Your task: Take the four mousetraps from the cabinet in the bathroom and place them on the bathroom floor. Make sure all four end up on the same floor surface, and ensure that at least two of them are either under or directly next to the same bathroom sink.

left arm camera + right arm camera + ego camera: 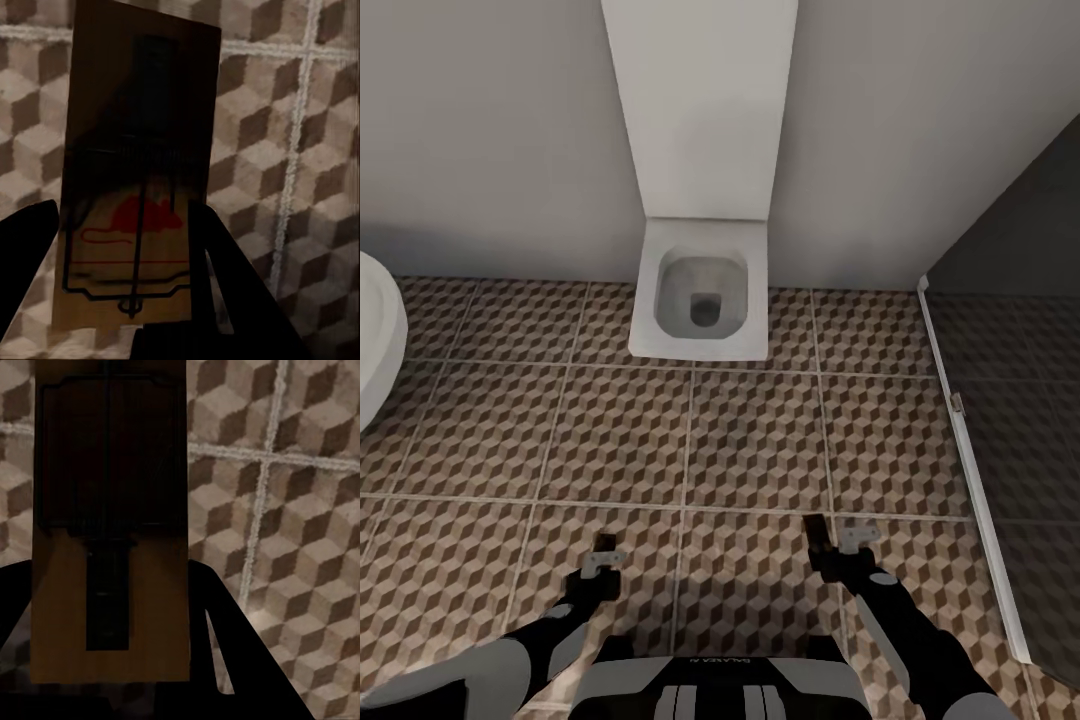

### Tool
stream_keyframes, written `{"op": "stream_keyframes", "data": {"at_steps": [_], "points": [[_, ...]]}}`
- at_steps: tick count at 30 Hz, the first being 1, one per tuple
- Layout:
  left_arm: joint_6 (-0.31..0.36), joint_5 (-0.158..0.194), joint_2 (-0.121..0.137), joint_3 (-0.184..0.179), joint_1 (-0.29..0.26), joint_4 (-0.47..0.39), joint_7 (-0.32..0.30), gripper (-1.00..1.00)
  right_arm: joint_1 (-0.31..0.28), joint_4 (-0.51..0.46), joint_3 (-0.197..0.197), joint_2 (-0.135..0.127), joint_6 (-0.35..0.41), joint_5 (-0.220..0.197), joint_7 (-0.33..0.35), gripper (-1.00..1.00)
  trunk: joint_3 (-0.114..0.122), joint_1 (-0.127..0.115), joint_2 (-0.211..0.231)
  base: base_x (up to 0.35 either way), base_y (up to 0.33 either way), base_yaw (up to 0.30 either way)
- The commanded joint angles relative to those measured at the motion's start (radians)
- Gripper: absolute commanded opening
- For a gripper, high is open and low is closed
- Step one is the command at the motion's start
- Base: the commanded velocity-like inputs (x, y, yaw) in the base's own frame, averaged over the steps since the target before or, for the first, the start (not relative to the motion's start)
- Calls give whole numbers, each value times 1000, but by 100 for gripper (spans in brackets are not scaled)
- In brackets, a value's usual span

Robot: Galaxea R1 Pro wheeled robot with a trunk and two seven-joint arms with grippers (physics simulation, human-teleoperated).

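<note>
Facing a white toilet on the bathroom floor, the head view shows both arms low and the sink at left. Close up, the left gripper clamps a red-printed mousetrap; the right gripper clamps a second mousetrap.

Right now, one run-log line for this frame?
phase: carrying | left gripper: shut on mousetrap | right gripper: shut on second mousetrap | facing: toilet | sink: far left
</note>
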Motion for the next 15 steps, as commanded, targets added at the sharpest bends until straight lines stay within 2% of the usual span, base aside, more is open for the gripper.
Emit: {"op": "stream_keyframes", "data": {"at_steps": [1, 3, 5, 9, 15], "points": [[32, 7, -4, -8, -2, -4, 7, -100, 0, -1, 5, -1, 4, -13, -7, -100, 0, 0, 0, 0, 0, 0], [122, 7, -25, -8, -7, -8, 8, -100, 0, 0, 6, 0, 4, -13, -7, -100, 0, 0, 0, 0, 0, 0], [160, 7, -52, -8, -25, -10, 12, -100, 0, 1, 6, 0, 4, -13, -7, -100, 0, 0, 0, 0, 0, 0], [217, 7, -83, -8, -87, -12, 34, -100, 0, 2, 6, 0, 4, -13, -7, -100, 0, 0, 0, 0, 0, 0], [322, 7, -96, -8, -163, -13, 43, -100, 0, 2, 6, 0, 4, -13, -7, -100, 0, 0, 0, 0, 0, 0]]}}
